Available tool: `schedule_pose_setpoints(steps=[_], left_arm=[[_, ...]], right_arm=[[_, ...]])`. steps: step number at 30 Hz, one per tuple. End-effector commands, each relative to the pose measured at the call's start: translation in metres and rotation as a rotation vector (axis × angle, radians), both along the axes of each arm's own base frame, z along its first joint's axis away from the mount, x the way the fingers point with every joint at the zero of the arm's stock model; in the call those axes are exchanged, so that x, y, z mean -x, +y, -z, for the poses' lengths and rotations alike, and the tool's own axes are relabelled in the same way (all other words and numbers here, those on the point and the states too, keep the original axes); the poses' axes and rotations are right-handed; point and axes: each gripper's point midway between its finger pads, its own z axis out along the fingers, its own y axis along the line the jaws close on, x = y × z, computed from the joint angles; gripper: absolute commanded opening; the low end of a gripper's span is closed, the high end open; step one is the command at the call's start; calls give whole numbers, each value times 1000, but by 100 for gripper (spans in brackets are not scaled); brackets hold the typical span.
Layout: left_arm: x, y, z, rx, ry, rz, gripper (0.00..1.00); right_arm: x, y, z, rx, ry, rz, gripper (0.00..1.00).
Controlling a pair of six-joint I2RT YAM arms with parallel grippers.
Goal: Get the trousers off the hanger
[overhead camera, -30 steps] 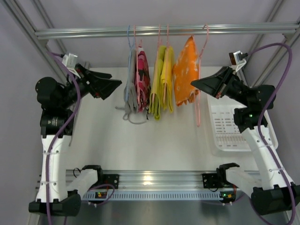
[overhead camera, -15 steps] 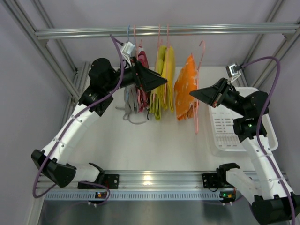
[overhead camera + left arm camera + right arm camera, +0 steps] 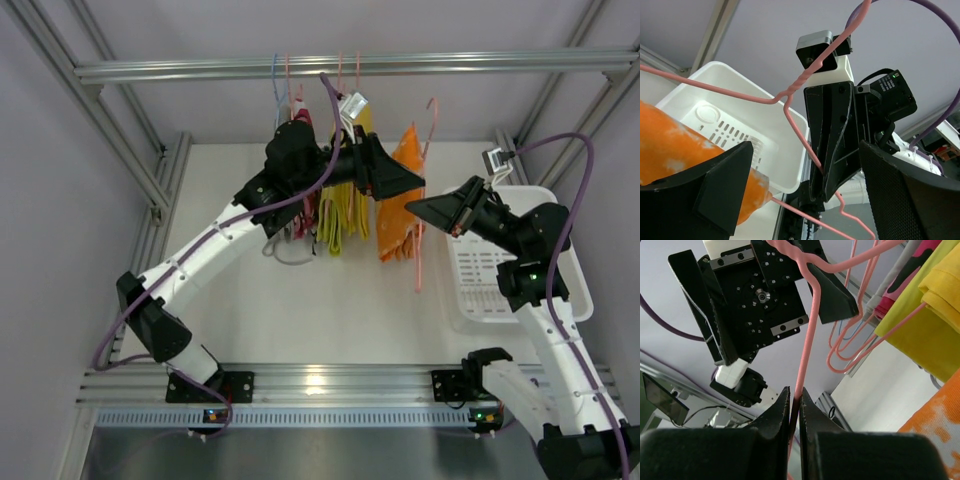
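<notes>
The orange trousers (image 3: 395, 230) hang folded over the thin pink hanger (image 3: 418, 265), whose hook is below the rail. My right gripper (image 3: 412, 205) is shut on the hanger's side wire (image 3: 807, 340), pinched at the jaw tips (image 3: 795, 396). My left gripper (image 3: 410, 180) has reached across in front of the trousers' upper part and stands open. In the left wrist view the trousers (image 3: 675, 150) lie beside its left finger (image 3: 725, 185). The hanger wire (image 3: 740, 93) and the right gripper's tips (image 3: 832, 150) show between the open fingers.
A white slotted basket (image 3: 500, 290) sits on the table at the right, under the right arm. Yellow-green garments (image 3: 340, 225) and other clothes on hangers hang from the metal rail (image 3: 200, 70) just left of the trousers. Frame posts stand at both sides.
My left arm swung from the far left across to the trousers. The right gripper, still shut on the hanger, has brought it down.
</notes>
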Motion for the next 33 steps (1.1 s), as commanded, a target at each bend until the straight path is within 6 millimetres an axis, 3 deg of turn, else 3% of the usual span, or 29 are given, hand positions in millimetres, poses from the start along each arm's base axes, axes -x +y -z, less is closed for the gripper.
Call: schedule_pose_setpoints(steps=[1, 3, 8, 17, 20, 24, 26, 29, 30, 33], left_arm=[[2, -8, -32, 80, -43, -9, 90], [-4, -14, -32, 90, -23, -16, 88], [-10, -24, -33, 110, 2, -4, 71], [8, -41, -42, 157, 31, 89, 51], [10, -41, -43, 166, 51, 99, 38], [14, -37, -45, 169, 72, 108, 5], [18, -31, -49, 180, 83, 115, 0], [23, -18, -53, 194, 109, 125, 0], [21, -14, -52, 192, 117, 122, 0], [27, -1, -63, 206, 90, 128, 0]], right_arm=[[27, -4, -53, -28, -333, 28, 0], [30, -2, -55, -32, -339, 19, 0], [30, 0, -54, -34, -335, 14, 0], [26, 5, -51, -37, -326, 3, 0], [26, 6, -50, -37, -325, 2, 0], [23, 5, -47, -24, -325, 17, 0], [22, 4, -44, -23, -321, 25, 0], [22, 3, -38, 0, -317, 37, 23], [22, 2, -37, 23, -344, 53, 46], [19, -6, -32, 110, -369, 136, 69]])
